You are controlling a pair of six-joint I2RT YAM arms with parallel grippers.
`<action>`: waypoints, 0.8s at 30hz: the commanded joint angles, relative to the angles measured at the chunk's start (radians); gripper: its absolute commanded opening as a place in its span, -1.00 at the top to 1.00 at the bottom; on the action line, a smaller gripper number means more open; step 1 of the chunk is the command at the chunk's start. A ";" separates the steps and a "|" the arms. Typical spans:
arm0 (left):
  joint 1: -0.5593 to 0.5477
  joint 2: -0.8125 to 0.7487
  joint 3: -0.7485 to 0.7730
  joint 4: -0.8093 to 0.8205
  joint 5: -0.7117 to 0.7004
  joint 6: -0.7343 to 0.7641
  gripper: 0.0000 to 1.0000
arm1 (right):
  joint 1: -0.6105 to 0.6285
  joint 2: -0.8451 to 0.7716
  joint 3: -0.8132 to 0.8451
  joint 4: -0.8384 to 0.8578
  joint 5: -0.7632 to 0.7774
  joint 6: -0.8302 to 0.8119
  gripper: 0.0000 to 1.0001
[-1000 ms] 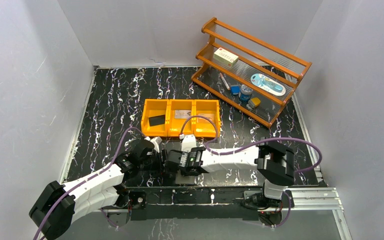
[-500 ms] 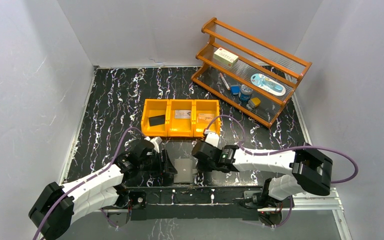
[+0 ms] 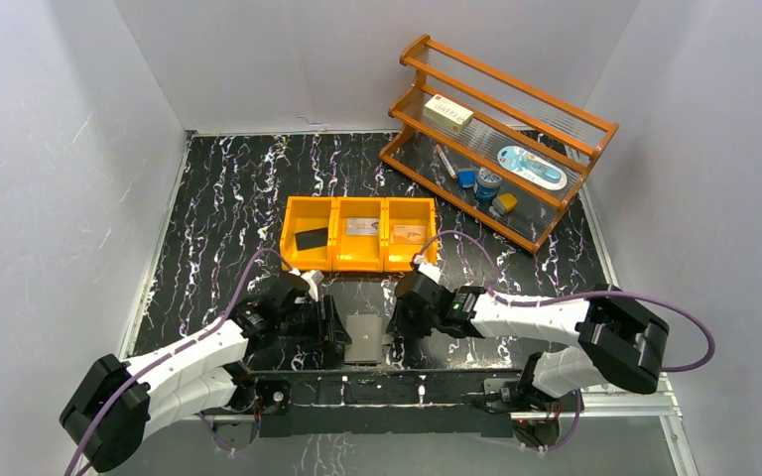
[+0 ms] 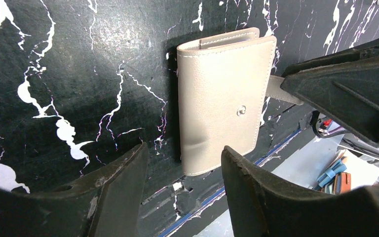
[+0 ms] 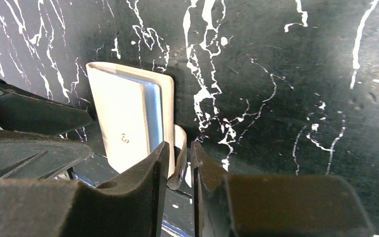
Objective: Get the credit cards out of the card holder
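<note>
The card holder [image 3: 364, 337] lies folded shut on the black marble table near its front edge, grey cover up [image 4: 222, 103]. Pale blue lining shows at its edge [image 5: 153, 116]. My left gripper [image 3: 333, 325] stands open at its left end, the fingertips [image 4: 182, 158] either side of that end without touching it. My right gripper [image 3: 398, 319] is at the right side, its jaws a narrow gap apart [image 5: 179, 154], with the holder's strap tab [image 5: 180, 148] loose between them. A black card [image 3: 311, 239], a silvery card [image 3: 361, 226] and a tan-orange card [image 3: 408, 234] each lie in a bin compartment.
The orange three-compartment bin [image 3: 357, 266] stands just behind both grippers. A wooden rack [image 3: 556, 114] at the back right carries a cream box [image 3: 449, 113] and small items. The table's front edge and the arms' mounting rail [image 3: 427, 382] run directly beside the holder.
My right arm has swung from over the holder to its right side, uncovering it, and its jaws have parted a little. The left gripper has barely moved.
</note>
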 commanded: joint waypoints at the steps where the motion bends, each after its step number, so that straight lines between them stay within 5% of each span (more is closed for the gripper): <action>1: -0.002 0.009 0.018 -0.064 -0.024 0.023 -0.12 | -0.003 0.023 -0.012 0.072 -0.041 -0.009 0.37; 10: -0.002 -0.003 0.015 -0.073 -0.024 0.025 -0.12 | -0.005 0.051 -0.015 0.071 -0.061 -0.017 0.40; 18: -0.002 -0.052 0.031 -0.104 -0.057 0.019 -0.12 | -0.005 0.016 0.019 0.064 -0.061 -0.063 0.73; 24: -0.002 -0.171 0.095 -0.221 -0.204 0.012 -0.14 | -0.005 -0.076 0.063 0.085 -0.047 -0.079 0.74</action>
